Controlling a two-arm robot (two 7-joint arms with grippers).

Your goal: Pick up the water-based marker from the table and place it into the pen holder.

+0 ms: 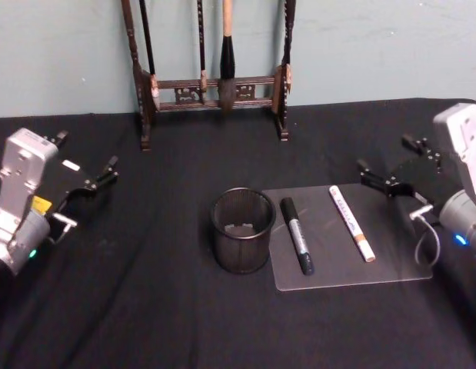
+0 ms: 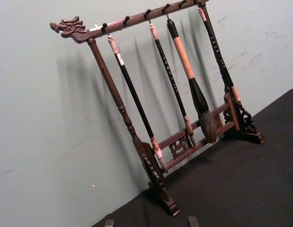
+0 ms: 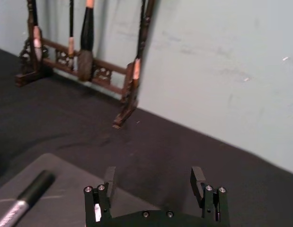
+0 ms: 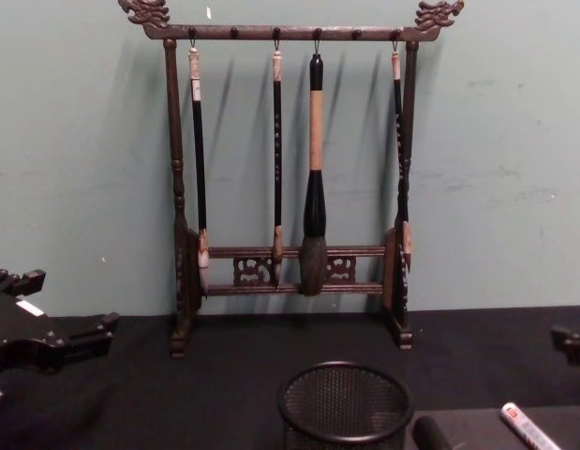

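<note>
The pen holder (image 1: 243, 231), a round black mesh cup, stands upright at the table's middle, and its rim also shows in the chest view (image 4: 344, 403). Just to its right, two markers lie on a clear mat (image 1: 391, 265): a black-and-silver marker (image 1: 297, 235) beside the cup and a white marker with an orange end (image 1: 351, 223) farther right. I cannot tell which one is the water-based marker. My left gripper (image 1: 88, 196) hovers open at the far left. My right gripper (image 1: 387, 157) hovers open at the far right, past the mat's edge, with nothing between its fingers (image 3: 110, 177).
A tall dark wooden brush rack (image 1: 211, 84) with hanging brushes stands at the table's back edge against the green wall. The black tablecloth (image 1: 130, 307) lies bare on the left and in front of the cup.
</note>
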